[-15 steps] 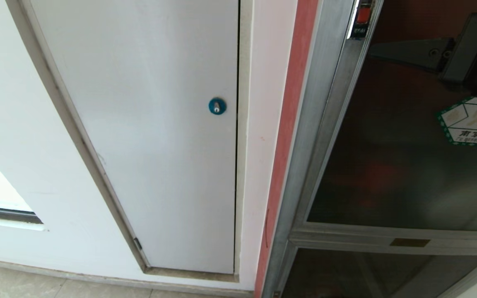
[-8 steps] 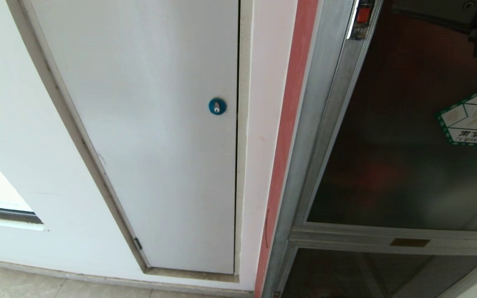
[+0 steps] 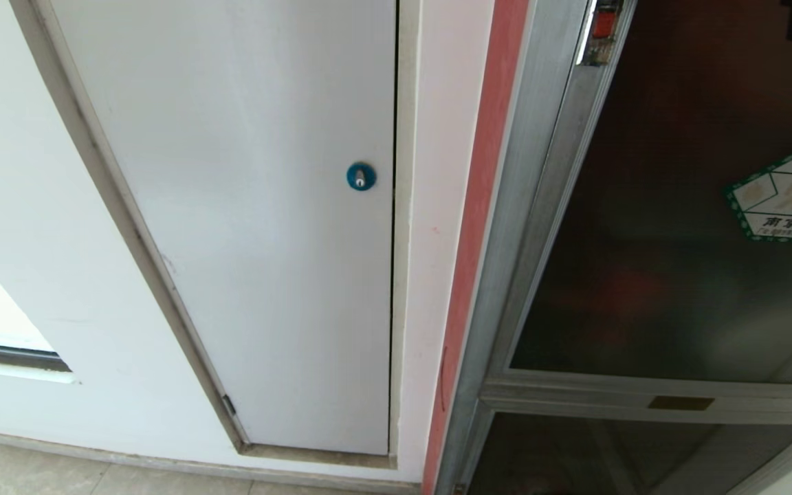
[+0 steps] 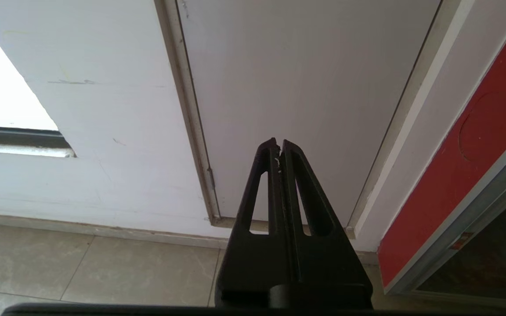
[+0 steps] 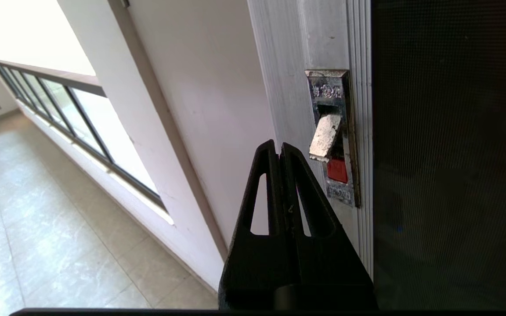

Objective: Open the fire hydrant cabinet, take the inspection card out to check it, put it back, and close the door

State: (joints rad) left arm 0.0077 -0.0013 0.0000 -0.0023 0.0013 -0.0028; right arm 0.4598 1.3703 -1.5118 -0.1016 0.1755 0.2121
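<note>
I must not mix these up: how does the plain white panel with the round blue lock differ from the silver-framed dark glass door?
The white panel is opaque and plain; the dark glass door is tinted glass. The panel has a round blue lock; the door has a metal latch with a red tab on its frame. Only the door carries a green-bordered hexagonal sticker. Both look shut.

Building corridor shown: wall-set fire hydrant cabinet point(image 3: 643, 385), white service panel point(image 3: 251, 220), tiled floor point(image 5: 37, 210), railed window point(image 5: 59, 105).
</note>
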